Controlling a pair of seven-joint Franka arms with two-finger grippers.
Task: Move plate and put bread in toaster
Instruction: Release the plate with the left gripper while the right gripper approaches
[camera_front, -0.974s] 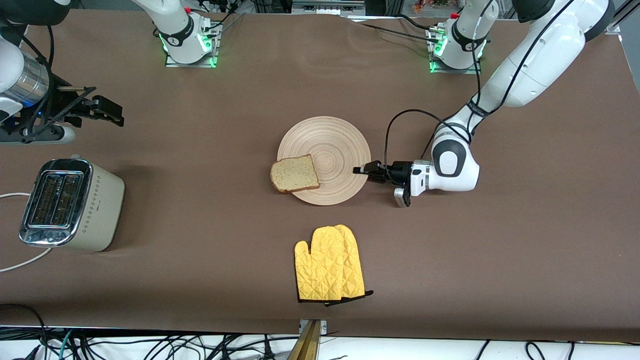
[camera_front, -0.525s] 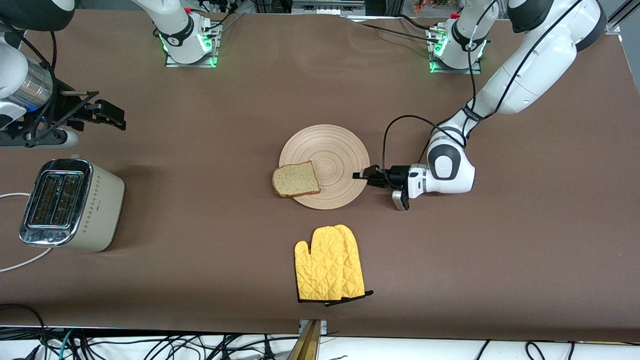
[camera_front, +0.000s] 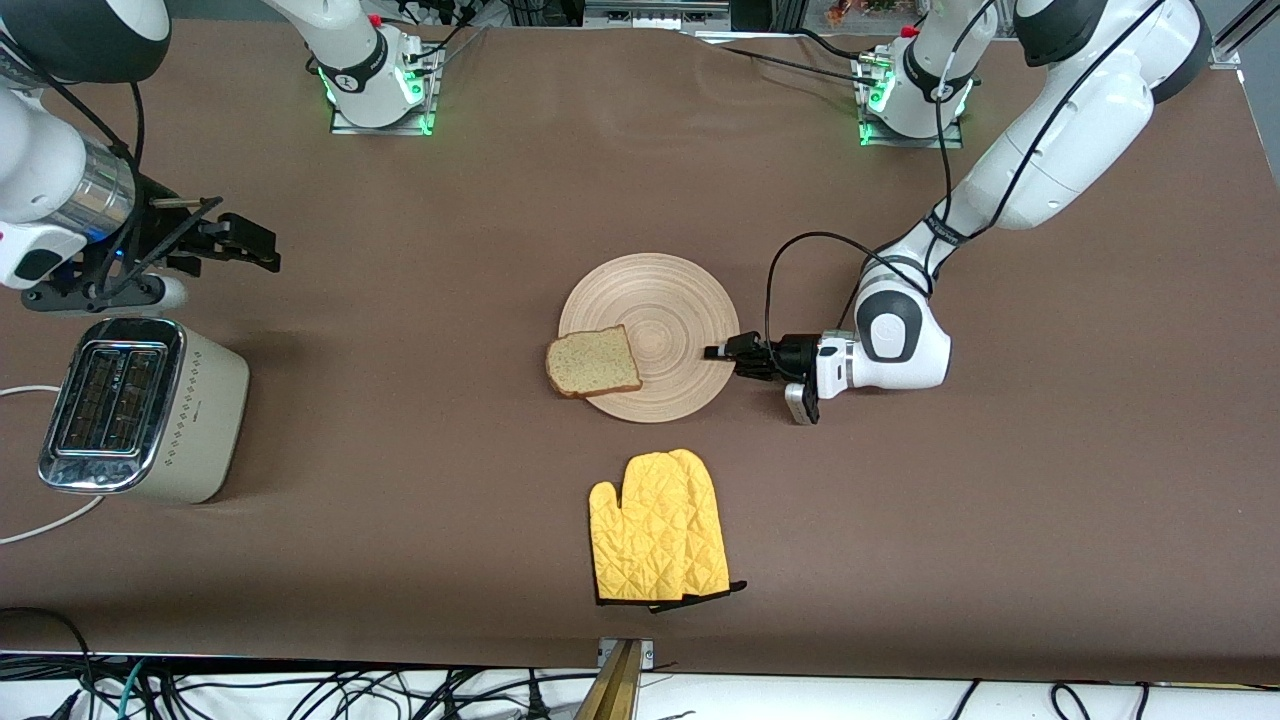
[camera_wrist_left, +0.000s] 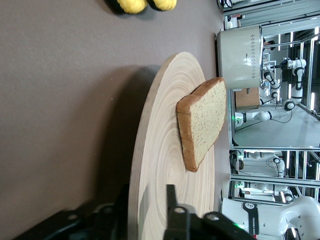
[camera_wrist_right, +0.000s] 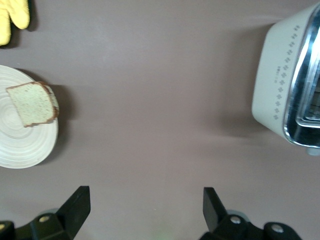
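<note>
Left tool (camera_front: 716, 351) fingers straddle the grooved round wooden plate (camera_front: 660, 300) rim, grip unclear; right tool (camera_front: 262, 243) spread wide

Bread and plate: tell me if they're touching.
Touching. In the left wrist view the bread lies flat on the plate with no gap; the front view shows one corner overhanging the rim toward the toaster.

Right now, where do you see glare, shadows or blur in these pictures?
Front view: the toaster's chrome top glints, and a soft shadow falls beside it. Left wrist view: the left gripper is blurred up close, and the plate shades the table. Right wrist view: the bread casts a dark shadow.
</note>
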